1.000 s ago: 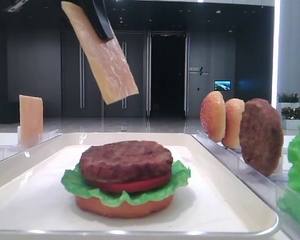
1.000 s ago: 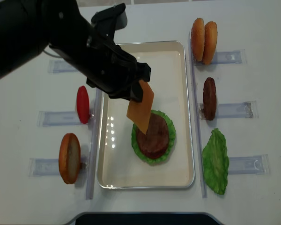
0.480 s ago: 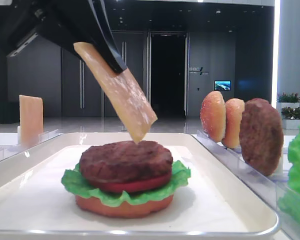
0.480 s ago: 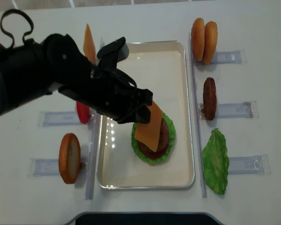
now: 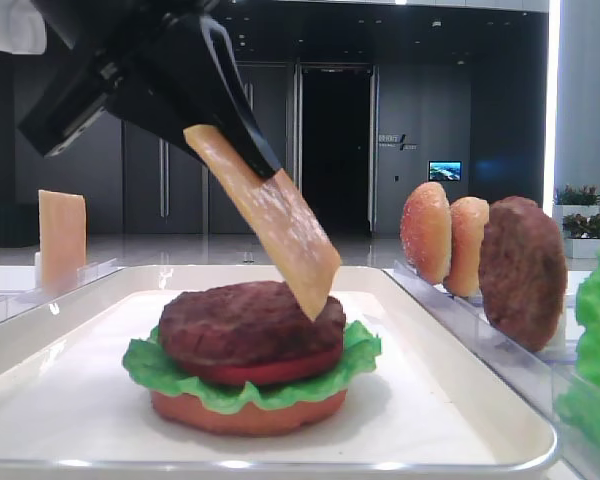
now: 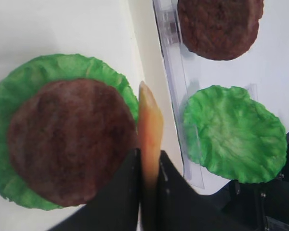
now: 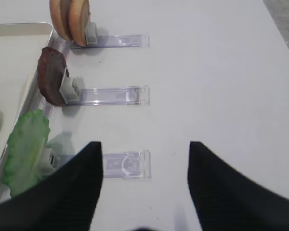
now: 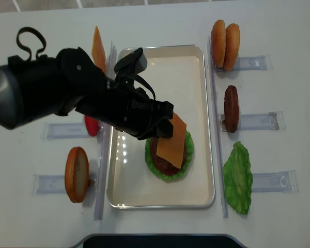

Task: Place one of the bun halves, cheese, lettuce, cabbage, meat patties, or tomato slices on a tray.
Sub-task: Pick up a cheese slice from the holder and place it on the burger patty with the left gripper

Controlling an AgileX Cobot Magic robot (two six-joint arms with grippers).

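now the left tool (image 5: 242,150) is clamped on the cheese (image 5: 280,225), tilted at frame centre, its low corner at the patty (image 5: 250,322) on the tray (image 5: 460,400). best to lower flat, centred, then release.

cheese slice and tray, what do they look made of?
Cheese: looks like stiff plastic or rubber replica food. Held by one edge, it stays a straight slab with no droop; surface slightly glossy. Tray: looks like smooth white plastic or enamelled metal, glossy, with light glints on its floor; can't tell which.
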